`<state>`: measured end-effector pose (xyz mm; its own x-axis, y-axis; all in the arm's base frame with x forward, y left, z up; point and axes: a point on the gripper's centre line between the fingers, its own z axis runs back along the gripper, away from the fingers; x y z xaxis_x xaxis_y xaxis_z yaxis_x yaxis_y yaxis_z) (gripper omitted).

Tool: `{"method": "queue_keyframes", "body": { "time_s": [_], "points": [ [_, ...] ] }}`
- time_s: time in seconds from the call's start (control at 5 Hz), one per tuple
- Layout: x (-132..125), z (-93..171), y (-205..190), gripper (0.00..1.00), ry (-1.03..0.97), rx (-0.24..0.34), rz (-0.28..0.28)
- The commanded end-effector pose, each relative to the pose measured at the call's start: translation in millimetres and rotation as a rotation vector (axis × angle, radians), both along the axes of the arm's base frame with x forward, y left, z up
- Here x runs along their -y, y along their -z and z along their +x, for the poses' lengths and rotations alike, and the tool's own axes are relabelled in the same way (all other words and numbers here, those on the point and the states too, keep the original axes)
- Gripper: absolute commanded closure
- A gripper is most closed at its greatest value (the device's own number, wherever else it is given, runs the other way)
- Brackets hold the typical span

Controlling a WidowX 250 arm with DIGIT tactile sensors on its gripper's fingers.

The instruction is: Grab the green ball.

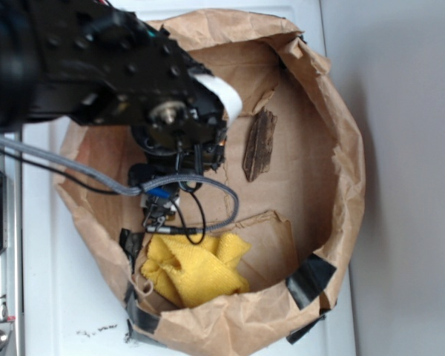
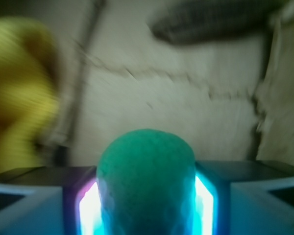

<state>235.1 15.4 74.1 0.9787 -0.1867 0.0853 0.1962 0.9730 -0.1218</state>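
2 fingers [image 2: 88, 208] clamp the round green ball [image 2: 146, 181], no long axis.

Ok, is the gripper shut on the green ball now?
Yes. In the wrist view the green ball sits squeezed between both fingers of the gripper.

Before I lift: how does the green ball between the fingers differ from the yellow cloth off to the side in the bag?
The green ball is round and compact; the yellow cloth is crumpled into loose folds. The ball sits clamped between the fingers of the gripper; the cloth lies free on the floor of the paper bag, untouched. In the exterior view the cloth shows plainly, while the arm hides the ball. Only the cloth looks like soft, textured fabric.
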Motion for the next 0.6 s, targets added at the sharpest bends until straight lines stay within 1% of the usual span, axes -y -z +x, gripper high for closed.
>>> {"method": "queue_keyframes", "body": {
  "time_s": [0.0,0.2,0.4],
  "points": [
    [9.3,-17.3,-88.8,1.00,0.018,0.147,-0.123],
    [4.5,-25.0,-88.4,1.00,0.041,0.143,-0.131],
    [3.9,-25.3,-82.7,1.00,0.038,0.154,-0.083]
  ]
}}
